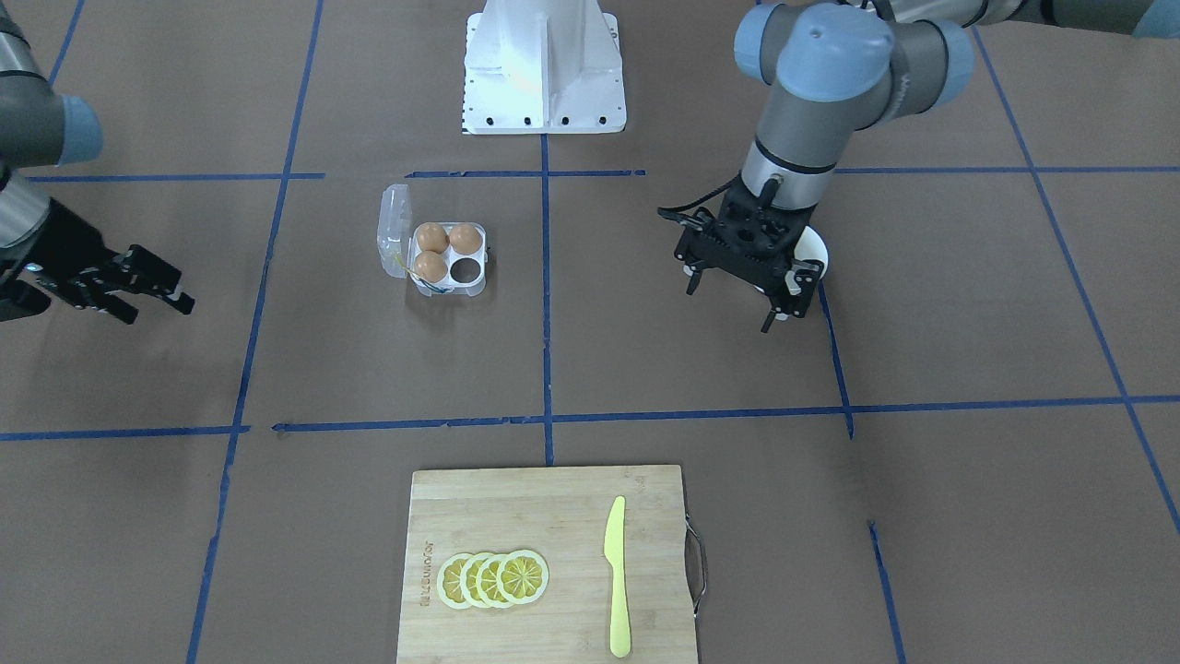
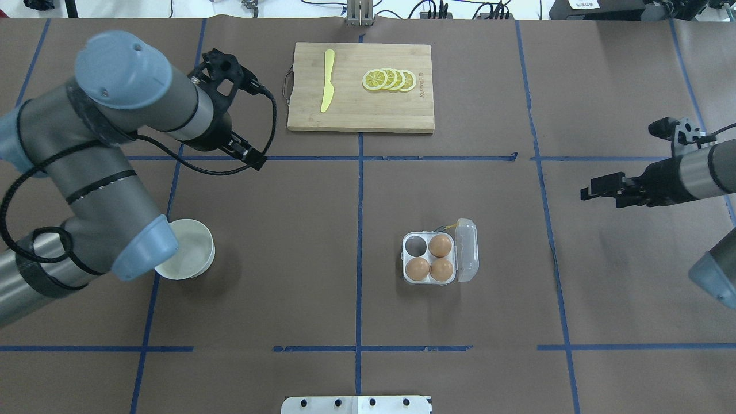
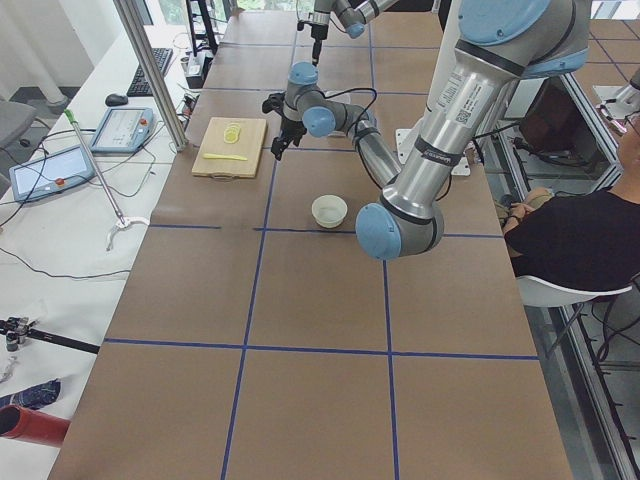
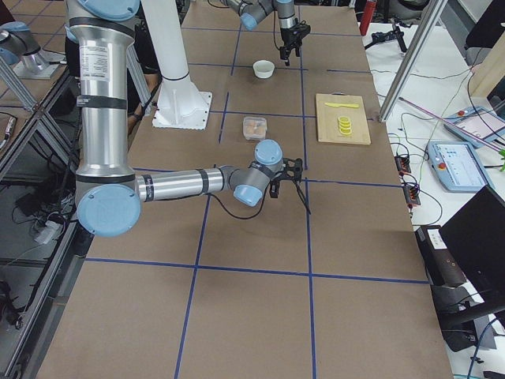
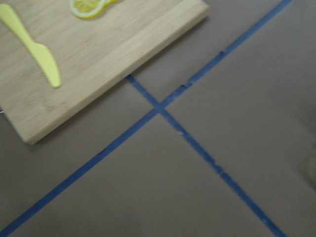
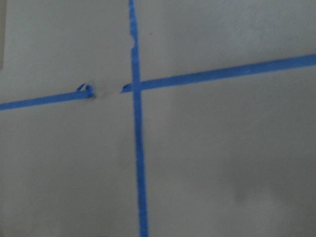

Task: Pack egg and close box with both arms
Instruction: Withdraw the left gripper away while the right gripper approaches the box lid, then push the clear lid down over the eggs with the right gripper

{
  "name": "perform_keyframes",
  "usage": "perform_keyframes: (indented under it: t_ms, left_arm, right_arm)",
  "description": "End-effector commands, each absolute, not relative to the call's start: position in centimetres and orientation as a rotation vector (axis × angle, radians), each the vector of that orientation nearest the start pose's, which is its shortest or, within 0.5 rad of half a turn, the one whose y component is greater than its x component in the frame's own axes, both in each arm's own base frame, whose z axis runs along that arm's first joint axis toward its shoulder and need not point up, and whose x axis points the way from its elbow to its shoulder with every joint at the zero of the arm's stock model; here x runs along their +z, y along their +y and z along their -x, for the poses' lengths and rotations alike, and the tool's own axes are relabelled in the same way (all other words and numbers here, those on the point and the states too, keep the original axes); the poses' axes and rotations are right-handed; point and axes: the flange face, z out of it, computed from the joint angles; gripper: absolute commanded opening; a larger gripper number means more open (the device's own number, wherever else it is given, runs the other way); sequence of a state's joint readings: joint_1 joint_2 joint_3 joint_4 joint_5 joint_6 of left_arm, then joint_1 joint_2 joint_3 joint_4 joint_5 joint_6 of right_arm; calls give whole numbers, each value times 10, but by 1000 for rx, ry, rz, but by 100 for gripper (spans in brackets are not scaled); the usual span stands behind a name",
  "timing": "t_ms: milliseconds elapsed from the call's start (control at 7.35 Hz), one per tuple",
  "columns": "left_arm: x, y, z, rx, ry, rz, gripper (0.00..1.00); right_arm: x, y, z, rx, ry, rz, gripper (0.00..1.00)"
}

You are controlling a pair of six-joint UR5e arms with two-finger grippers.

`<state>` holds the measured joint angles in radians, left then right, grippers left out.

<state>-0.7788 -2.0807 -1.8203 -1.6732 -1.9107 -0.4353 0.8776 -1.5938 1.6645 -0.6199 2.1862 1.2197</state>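
Jaws on the left arm (image 1: 802,120) are hanging spread wide and gripping nothing, pointing down at the counter (image 1: 645,369), with a white bowl (image 1: 817,249) just behind them. Jaws on the right arm (image 1: 32,129) are likewise standing parted and empty. Between the two pairs, well apart from each, the box (image 1: 448,290) is sitting with its lid (image 1: 394,221) swung open on the side toward the right jaws. An egg (image 1: 430,237) and two more like it are filling three cells. The fourth cell, toward the left jaws, is lying bare. No loose egg is showing, and the bowl, partly hidden by the arm, is looking empty, so I judge that closing is coming up. Both arms are needing to travel inward, the right jaws folding the lid over and the left jaws steadying the base.
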Motion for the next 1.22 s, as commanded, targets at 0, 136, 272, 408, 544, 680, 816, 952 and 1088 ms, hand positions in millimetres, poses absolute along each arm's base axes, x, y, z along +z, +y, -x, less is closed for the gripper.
perform_keyframes:
  t_ms: [0,136,272,408,544,680,816,952,1088]
  left_arm:
    - [291,-536,-316,570,690,-545,100]
    - [294,-543,-302,565,686,-550,100]
    - [297,-548,-293,574,672,-561,100]
    - [299,-554,-285,578,662,-567,100]
    - [299,-555,-283,576,660,-568,100]
    - [300,-555,-282,575,659,-567,100]
    - [303,-555,-278,569,657,-568,100]
    - [303,-558,-271,559,653,-572,100]
    - [308,-560,-264,548,646,-567,100]
  right_arm:
    - [462,-385,329,135,-1206,-82,100]
    - [437,-369,351,125,-1246,-47,100]
    - [419,-361,373,113,-1273,-32,100]
    - [397,-361,397,104,-1276,-41,100]
    - [358,-367,428,104,-1267,-48,100]
    - [307,-379,455,107,-1248,-36,100]
    - [289,-378,447,130,-1225,-14,100]
    - [297,-364,418,125,-1223,2,100]
    - [308,-381,383,167,-1213,-8,100]
